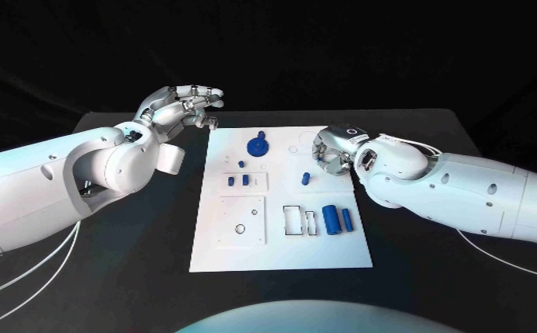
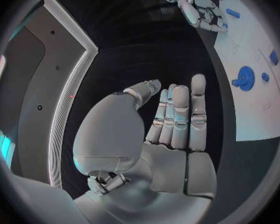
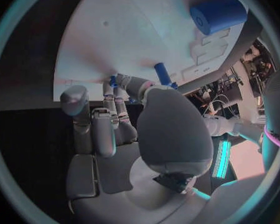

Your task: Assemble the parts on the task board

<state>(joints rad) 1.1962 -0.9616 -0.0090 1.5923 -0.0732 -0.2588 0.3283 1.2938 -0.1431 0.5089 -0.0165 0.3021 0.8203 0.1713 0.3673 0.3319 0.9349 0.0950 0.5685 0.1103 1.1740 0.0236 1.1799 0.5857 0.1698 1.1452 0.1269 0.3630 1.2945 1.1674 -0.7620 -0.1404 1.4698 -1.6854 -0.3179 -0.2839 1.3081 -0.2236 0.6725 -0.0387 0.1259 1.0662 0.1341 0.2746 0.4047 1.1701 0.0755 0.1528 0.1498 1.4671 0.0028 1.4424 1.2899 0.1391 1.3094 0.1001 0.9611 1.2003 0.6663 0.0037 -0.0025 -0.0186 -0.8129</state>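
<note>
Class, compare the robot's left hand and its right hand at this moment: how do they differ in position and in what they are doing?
The left hand hovers beyond the far left corner of the task board, over black table; the right hand is over the board's right edge. The left hand holds nothing, fingers extended side by side; the right hand's fingers curl down at a small blue part. Both are silver, on white arms.

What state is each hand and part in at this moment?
Left hand: open, off the board, holding nothing.
Right hand: fingertips at the small peg; grip unclear.
Round part: lying on the board.
Cylinder: lying on its side.
Thin rod: lying beside the cylinder.
</note>
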